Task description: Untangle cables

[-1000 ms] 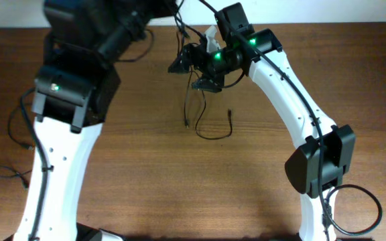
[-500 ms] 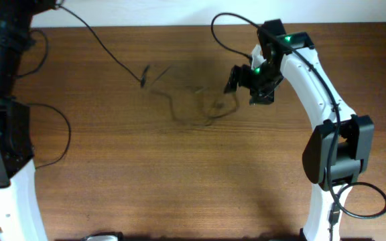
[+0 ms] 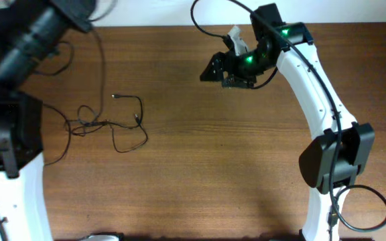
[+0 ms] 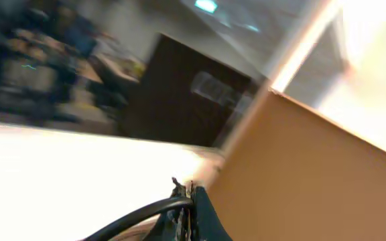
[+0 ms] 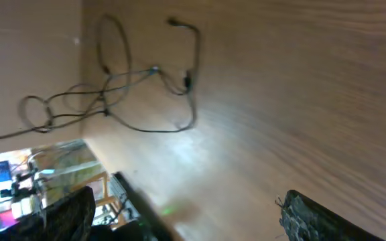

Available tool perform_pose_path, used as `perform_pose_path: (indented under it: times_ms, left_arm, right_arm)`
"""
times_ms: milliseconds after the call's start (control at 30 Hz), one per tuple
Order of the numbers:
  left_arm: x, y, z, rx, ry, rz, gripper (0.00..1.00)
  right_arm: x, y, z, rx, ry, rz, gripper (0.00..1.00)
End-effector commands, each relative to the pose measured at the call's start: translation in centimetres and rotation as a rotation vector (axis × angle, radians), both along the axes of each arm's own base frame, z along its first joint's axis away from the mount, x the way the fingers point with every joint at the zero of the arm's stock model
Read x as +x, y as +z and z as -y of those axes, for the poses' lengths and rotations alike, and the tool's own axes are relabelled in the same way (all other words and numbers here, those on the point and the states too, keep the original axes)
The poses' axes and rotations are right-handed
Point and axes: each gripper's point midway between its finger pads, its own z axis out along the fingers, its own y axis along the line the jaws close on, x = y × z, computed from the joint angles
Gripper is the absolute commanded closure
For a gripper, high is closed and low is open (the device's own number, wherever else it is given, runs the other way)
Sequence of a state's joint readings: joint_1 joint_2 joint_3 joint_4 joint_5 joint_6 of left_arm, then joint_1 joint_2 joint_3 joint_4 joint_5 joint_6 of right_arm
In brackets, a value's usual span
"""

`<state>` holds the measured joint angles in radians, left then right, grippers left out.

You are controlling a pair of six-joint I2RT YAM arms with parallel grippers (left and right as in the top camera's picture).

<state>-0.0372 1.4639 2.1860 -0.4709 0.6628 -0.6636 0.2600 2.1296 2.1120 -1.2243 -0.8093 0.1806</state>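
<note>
So the cables (image 3: 103, 123) sit tangled on the table's (image 3: 213, 174) left side, with one strand running up into the pinched-together left gripper (image 4: 186, 201). Right gripper (image 3: 221, 75) gapes empty above the table's far middle.

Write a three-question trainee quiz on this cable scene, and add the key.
1. True or false: the right gripper is holding the cables.
2. On which side of the table do the cables lie? A) by the left arm B) by the right arm C) dead centre
3. Fill in: the right gripper's jaws are ___.
Key: 1 false; 2 A; 3 open.
</note>
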Motion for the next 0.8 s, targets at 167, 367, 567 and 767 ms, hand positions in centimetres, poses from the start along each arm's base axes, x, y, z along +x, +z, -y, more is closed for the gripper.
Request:
perform_pose_path:
  times_ms: [167,367,567,767]
  left_arm:
    - [-1.3,-2.0,11.3,0.064,-0.495,0.061,1.0]
    - [3.5,-4.1,11.5,0.037,-0.391,-0.011,1.0]
    - [9.6,-5.3,5.6,-0.018,0.007,-0.105,1.0]
    - [12.8,-9.4,0.2,-0.017,0.374,-0.276,1.0]
  right_arm:
    - [-1.3,5.7,-1.0,0.137,0.017,0.028,0.1]
    - [-1.4,4.6,-0.4,0.082,0.002,0.011,0.1]
    - [-1.7,2.7,1.1,-0.045,-0.039,-0.022,0.1]
    - [-3.5,1.7,-1.7,-0.107,0.008,-0.033,0.11]
